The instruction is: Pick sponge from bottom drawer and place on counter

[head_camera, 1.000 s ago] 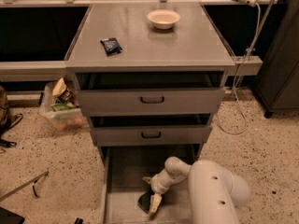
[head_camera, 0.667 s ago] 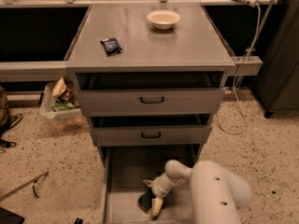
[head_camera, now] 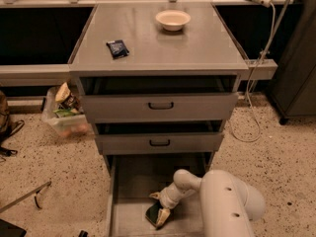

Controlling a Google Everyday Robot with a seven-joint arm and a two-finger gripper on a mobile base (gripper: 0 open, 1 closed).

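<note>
One gripper (head_camera: 158, 207) sat low in the bottom drawer (head_camera: 129, 181), jaws spread astride the sponge (head_camera: 152, 213) (long axis roughly one to seven o'clock), at the counter's (head_camera: 163, 48) six o'clock.

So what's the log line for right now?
gripper: in deep grey bottom drawer | at small dark green sponge | grey counter: no sponge

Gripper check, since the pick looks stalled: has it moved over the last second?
No. The gripper stays at the sponge, on the same spot of the bottom drawer floor.
</note>
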